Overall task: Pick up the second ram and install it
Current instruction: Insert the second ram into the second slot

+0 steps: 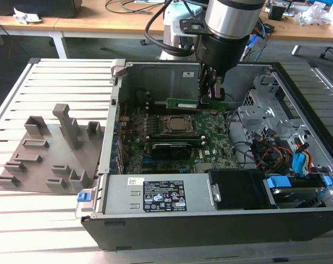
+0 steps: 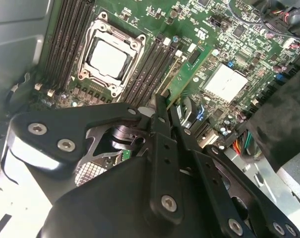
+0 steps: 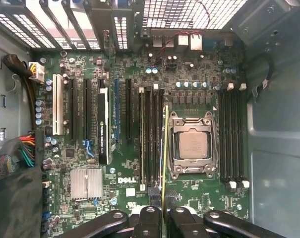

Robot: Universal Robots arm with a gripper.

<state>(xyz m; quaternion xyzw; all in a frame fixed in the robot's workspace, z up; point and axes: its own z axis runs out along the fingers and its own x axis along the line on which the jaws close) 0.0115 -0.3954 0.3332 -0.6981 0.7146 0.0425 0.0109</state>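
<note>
1. Long black empty memory slots (image 3: 150, 139) run just ahead of my fingers (image 3: 149, 218).
2. My black gripper (image 3: 162, 212) pinches the second ram (image 3: 165, 148), a thin green board stick, edge-down to line up with them.
3. The square metal CPU socket (image 3: 193, 146) lies just beside.

A slatted metal tabletop (image 1: 56, 77) is carrying everything in the foreground of the exterior view, its pale ribs running across from the exterior view's left to its right. An open black computer case (image 1: 210, 225) is lying on its side on the slats (its inside facing up), taking up the middle and the exterior view's right. Just beside it, toward the exterior view's left, a flat grey fixture plate (image 1: 53, 151) is resting on the ribs, with a tall grey holder (image 1: 67, 124) and several lower blocks standing on it. A blue tab (image 1: 85, 195) is sticking out at the case's near corner, close to the plate's edge.
</note>
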